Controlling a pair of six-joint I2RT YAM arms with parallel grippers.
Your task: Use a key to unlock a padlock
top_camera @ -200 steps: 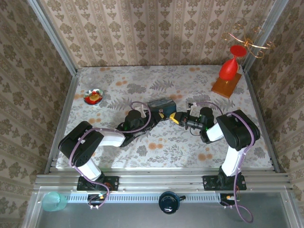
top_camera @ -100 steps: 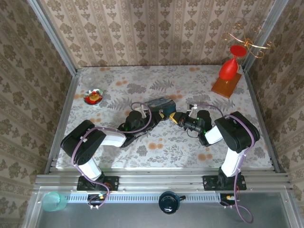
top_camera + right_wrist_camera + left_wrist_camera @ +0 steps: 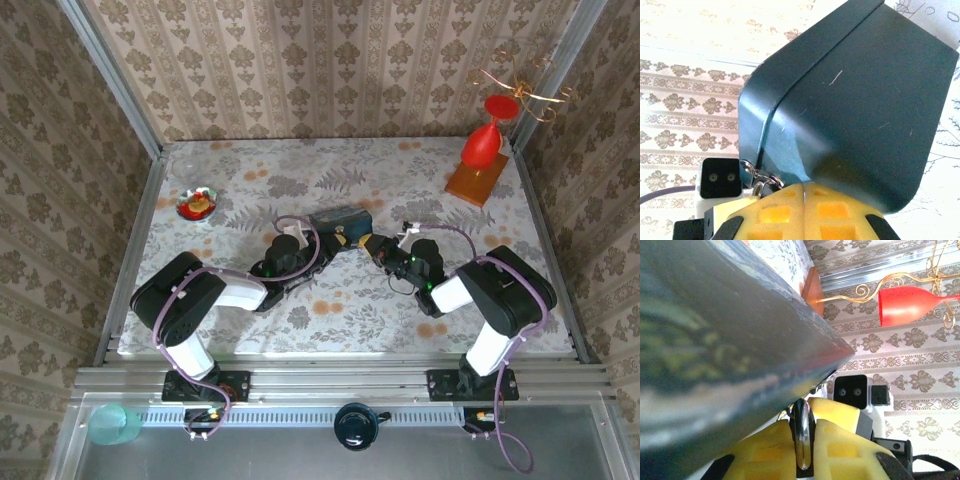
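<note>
One silvery sliver [image 3: 800, 447] sits pinched in the left gripper [image 3: 803, 426] beside the blue tin [image 3: 715, 340]; right gripper [image 3: 804, 192] closed.

Blue tin [image 3: 338, 218], red goblet [image 3: 481, 145], wooden base [image 3: 477, 184], small dish [image 3: 198, 205]

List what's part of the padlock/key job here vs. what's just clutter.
Job:
- dark tin, with the left gripper at its end
- right gripper pinching the key
- padlock: apparently the silvery loops at the tin's corner, body hard to make out

Clutter:
- red glass on a wooden stand
- small dish
- teal cup
- dark mug
</note>
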